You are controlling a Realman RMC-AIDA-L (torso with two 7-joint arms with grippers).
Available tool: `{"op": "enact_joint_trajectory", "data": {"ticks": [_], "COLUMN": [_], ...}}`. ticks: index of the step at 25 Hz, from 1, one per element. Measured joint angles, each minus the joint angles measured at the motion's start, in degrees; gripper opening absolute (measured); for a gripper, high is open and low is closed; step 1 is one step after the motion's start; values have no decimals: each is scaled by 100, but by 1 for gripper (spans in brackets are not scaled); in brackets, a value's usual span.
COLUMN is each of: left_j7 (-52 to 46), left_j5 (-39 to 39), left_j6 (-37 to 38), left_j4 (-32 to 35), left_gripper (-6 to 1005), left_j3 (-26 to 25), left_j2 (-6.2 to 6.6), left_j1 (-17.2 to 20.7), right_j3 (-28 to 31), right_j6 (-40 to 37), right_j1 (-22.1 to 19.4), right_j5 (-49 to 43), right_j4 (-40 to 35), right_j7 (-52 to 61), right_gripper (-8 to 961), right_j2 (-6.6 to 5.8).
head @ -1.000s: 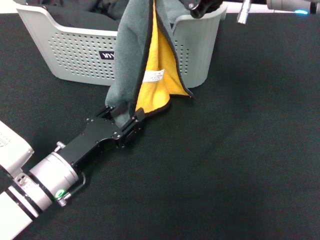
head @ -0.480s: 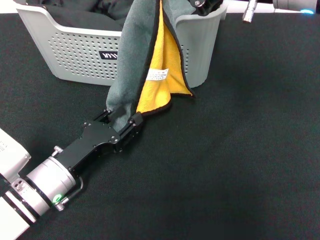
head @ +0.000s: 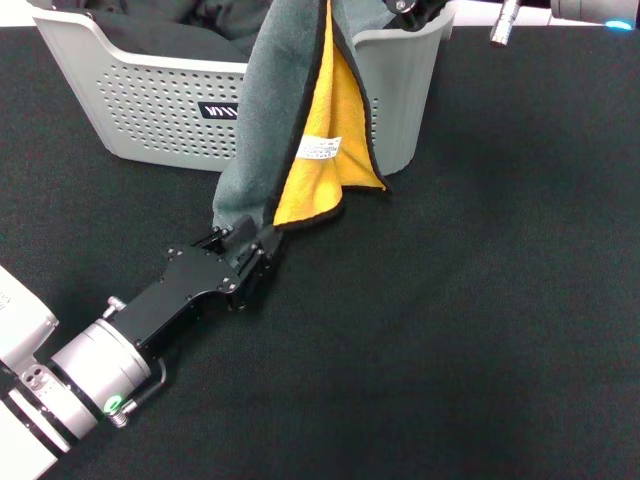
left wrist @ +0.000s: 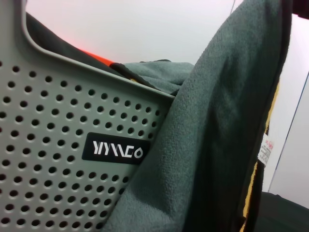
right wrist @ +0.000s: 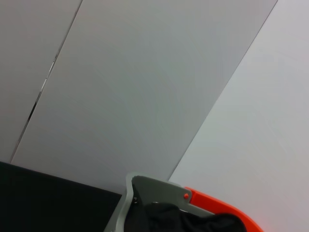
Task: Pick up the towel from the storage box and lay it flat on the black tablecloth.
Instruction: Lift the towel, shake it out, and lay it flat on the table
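Observation:
The towel (head: 270, 110), grey outside and yellow inside with black trim and a white tag (head: 320, 148), hangs stretched in front of the light grey storage box (head: 130, 100). Its top runs up to my right gripper (head: 408, 8) at the upper frame edge, which holds it there. My left gripper (head: 243, 243) lies low on the black tablecloth (head: 450, 300), half open and closing on the towel's lower grey corner. The left wrist view shows the grey towel (left wrist: 217, 121) draped beside the box wall (left wrist: 48, 169) and its black label (left wrist: 113, 149).
Dark cloths (head: 150, 35) lie inside the box at the back left. The right wrist view shows the box rim (right wrist: 145, 186), an orange edge (right wrist: 222, 208) and a pale wall behind. The tablecloth spreads wide to the right and front.
The right gripper has hardly moved and still holds the towel's top. The left arm has drawn back slightly toward the front left, its fingers still closing on the corner.

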Motion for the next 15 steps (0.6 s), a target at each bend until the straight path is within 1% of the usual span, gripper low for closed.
{"op": "enact_joint_trajectory", "data": {"ticks": [6,14,15], "left_j7": [12,19,20], "left_j5": [-1,-44,-48], "left_j6": [0,34,72], "left_j4": [2,30,45], "left_gripper": [245,148,119], "left_j3": [35,99,94], "left_j2": [0,9,9], "left_j1": [0,0,2], "right_j3": [0,-1,-8], "right_j6": [0,-40,-42], "right_j1": [0,0,-4], "right_j5": [17,20,20], "right_j4": [-5,17,22], "right_j7": [1,31,40], "right_gripper": [12,11,11], "right_j2": [0,6,6]}}
